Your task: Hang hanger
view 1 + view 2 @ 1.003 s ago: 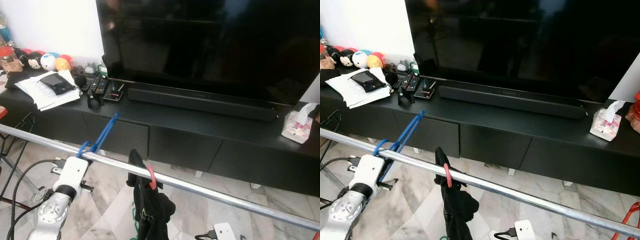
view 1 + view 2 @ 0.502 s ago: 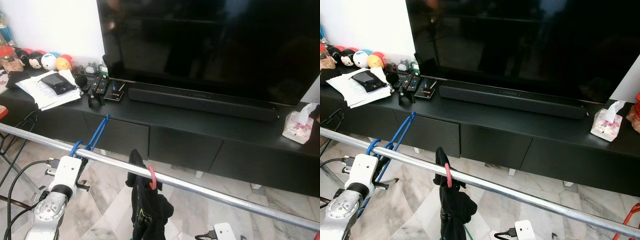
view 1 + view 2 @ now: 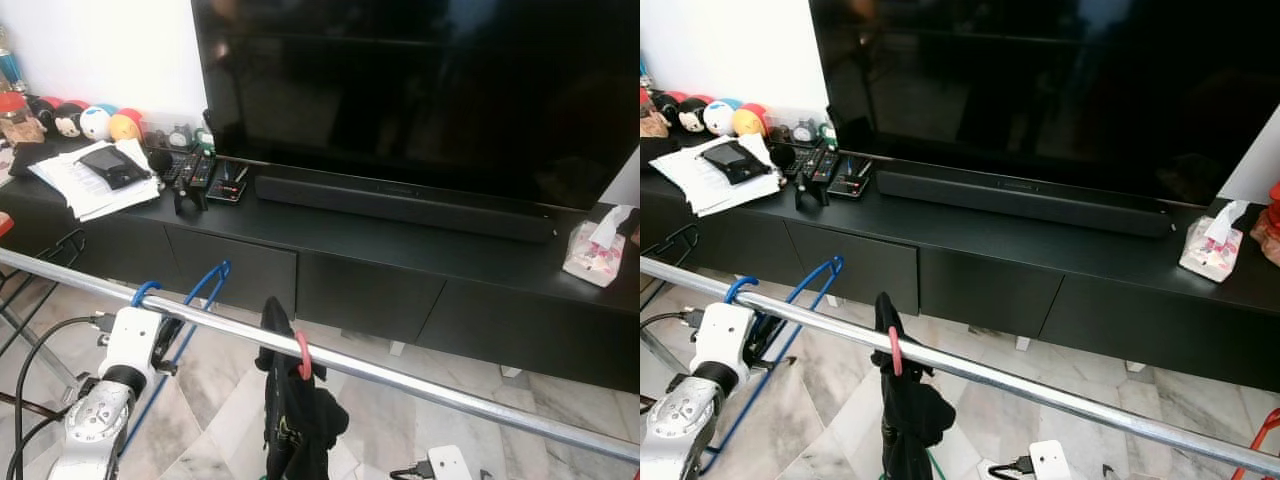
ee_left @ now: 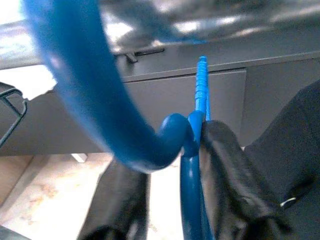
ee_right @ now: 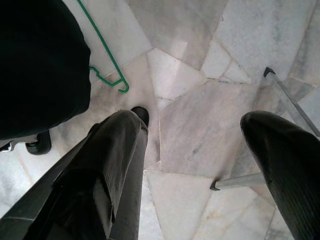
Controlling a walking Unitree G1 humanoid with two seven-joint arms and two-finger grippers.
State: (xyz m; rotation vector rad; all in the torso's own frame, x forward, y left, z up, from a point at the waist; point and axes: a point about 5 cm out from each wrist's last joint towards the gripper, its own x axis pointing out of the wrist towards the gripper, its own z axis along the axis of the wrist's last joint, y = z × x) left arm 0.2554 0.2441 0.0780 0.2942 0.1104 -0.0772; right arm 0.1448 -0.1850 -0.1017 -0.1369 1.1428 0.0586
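Our left tool (image 4: 170,175) has let go of the blue hanger (image 3: 195,305), whose hook has now dropped over the rail (image 3: 400,376) and body swung down, so backing away should follow.

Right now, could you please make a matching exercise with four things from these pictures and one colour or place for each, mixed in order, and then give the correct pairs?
Things:
1. hanger at the left end effector
2. hook carrying the black garment
3. hanger lying on the marble floor
4. tissue pack

Colour or place:
A. green
B. on the black TV cabinet, at its right end
C. blue
D. pink

Pairs: 1-C, 2-D, 3-A, 4-B
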